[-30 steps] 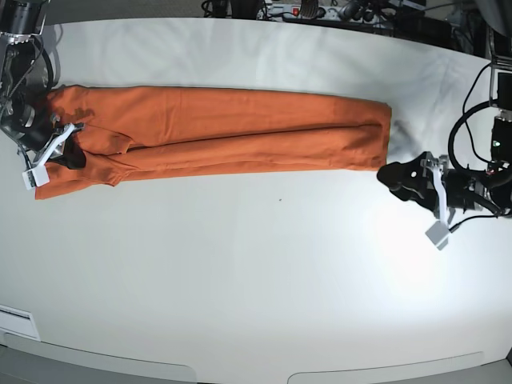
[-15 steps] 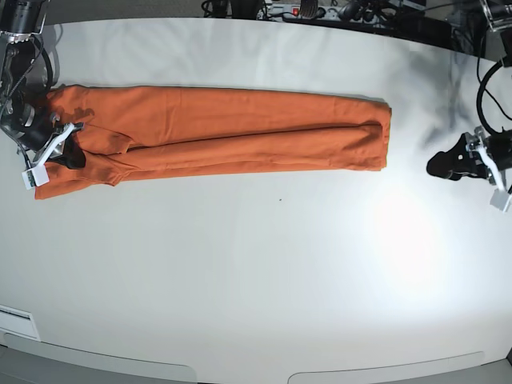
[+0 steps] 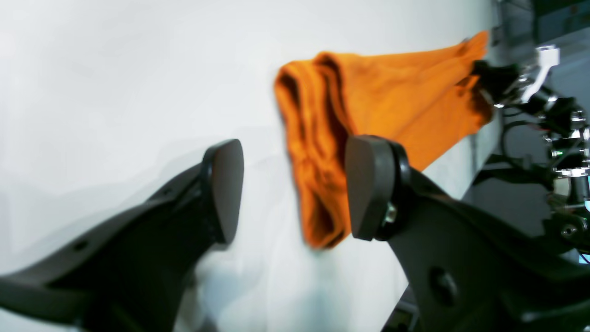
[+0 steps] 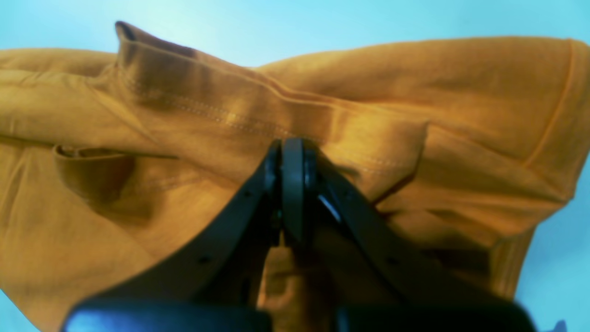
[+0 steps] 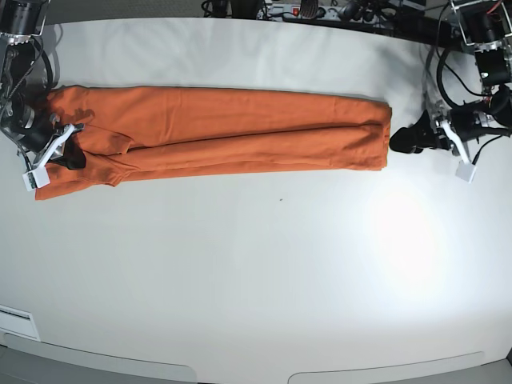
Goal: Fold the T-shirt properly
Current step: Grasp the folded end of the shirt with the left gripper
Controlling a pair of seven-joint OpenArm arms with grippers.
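While the left wrist camera smears everything with blur, the left gripper [image 3: 295, 189] shows clearly enough: its two dark pads [image 3: 226, 189] stand wide apart with nothing between them, pointed at the near end of the T-shirt [image 5: 224, 132]. From the base camera that gripper [image 5: 402, 142] sits just beside the shirt's end, and whether it touches the cloth is hard to say.

Over on the other side, the right gripper [image 4: 292, 170] is pinched tight on the T-shirt, jaws fully together on a bunched seam. Its lower body runs out of the bottom of its wrist view, and the fabric under the fingers is lost in shadow. In the base view this gripper [image 5: 68, 152] lies at the shirt's far end, half sunk among the folds there, so which part of the garment it grips cannot be made out.

Now the shirt itself: an orange strip, folded lengthwise, stretched across the upper part of the table [image 5: 256, 272], with one end rumpled near the right gripper.

That table is plain white with a bright glare patch below the left gripper. Beyond its far edge, cables and equipment [image 5: 320, 10] crowd a dark background, mostly cut off by the frame.
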